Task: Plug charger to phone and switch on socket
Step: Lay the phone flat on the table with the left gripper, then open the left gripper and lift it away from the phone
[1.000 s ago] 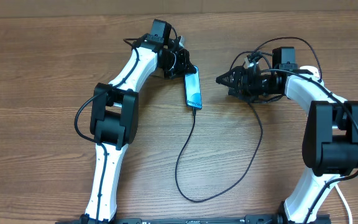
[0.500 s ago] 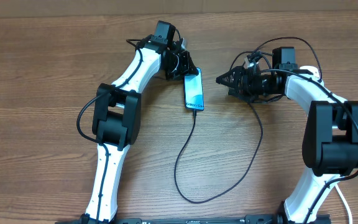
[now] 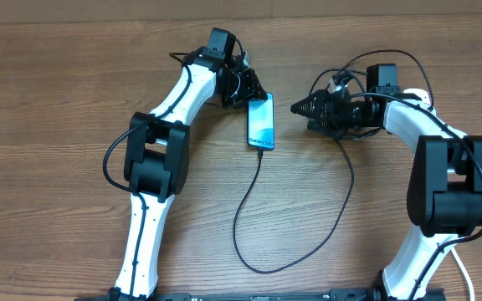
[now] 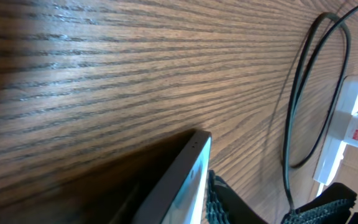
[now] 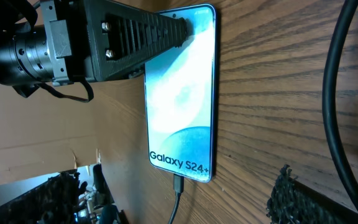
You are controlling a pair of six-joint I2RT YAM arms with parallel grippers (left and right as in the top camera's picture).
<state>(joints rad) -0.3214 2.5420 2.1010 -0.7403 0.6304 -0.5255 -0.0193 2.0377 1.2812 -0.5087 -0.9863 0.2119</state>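
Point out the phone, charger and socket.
phone (image 5: 182,106), right wrist view, middle of lit screen.
charger (image 3: 235,226), overhead view, slack cable below the phone.
socket (image 4: 351,102), left wrist view, white body above red switch.

Phone (image 5: 182,93): blue-teal screen with paler swirls, dark lettering, dark edges.
Charger (image 3: 235,227): black cable.
Socket (image 4: 356,96): white, with a red mark.
Table (image 3: 57,100): brown, streaked wood grain.
Left arm (image 3: 187,88), right arm (image 3: 404,121): white shells, black joints.

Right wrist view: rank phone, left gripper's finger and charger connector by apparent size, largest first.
1. phone: largest, spans most of the frame's height.
2. left gripper finger: black ribbed bar, shorter and narrower than the phone.
3. charger connector: small tip at the phone's bottom edge.
All look about equally far from the camera, so the order seems safe.
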